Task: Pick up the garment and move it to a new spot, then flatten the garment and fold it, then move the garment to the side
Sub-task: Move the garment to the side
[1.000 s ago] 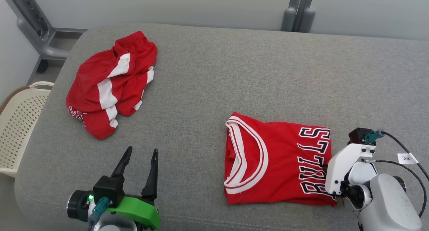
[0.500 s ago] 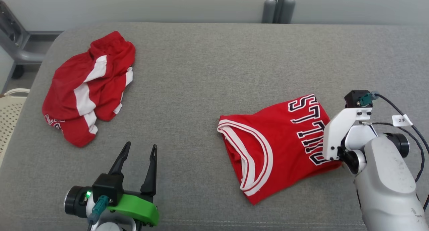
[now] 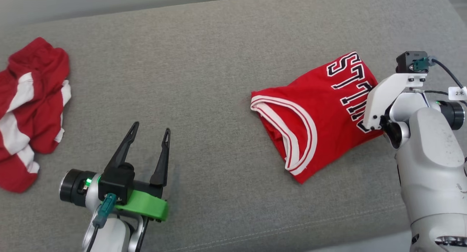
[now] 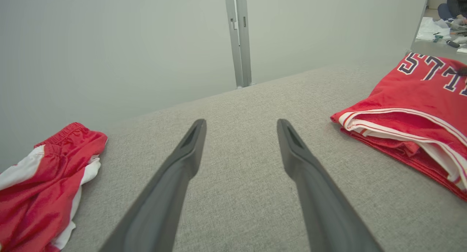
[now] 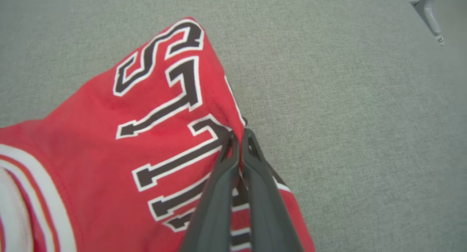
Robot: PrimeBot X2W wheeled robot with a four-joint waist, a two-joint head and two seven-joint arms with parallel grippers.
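Note:
The garment (image 3: 313, 109) is a folded red jersey with white trim and dark lettering, lying on the grey cushion (image 3: 219, 80) right of centre. My right gripper (image 5: 239, 135) is shut on the garment's (image 5: 109, 135) lettered edge, pinching the cloth between its fingertips. In the head view the white right wrist (image 3: 386, 95) covers that edge and hides the fingers. My left gripper (image 3: 151, 128) stands open over bare cushion at the lower left, holding nothing. From the left wrist, the left gripper (image 4: 240, 122) points at the back wall, and the garment (image 4: 412, 98) lies to the right.
Crumpled red and white shorts (image 3: 29, 109) lie at the cushion's far left, also seen as shorts (image 4: 43, 182) beside my left fingers. The cushion's front edge (image 3: 292, 241) runs along the bottom. A grey post (image 4: 239, 36) stands behind the cushion against the wall.
The camera has swung right. My right gripper, shut on the jersey's edge, has dragged it back and to the right and turned it. The left gripper stays open.

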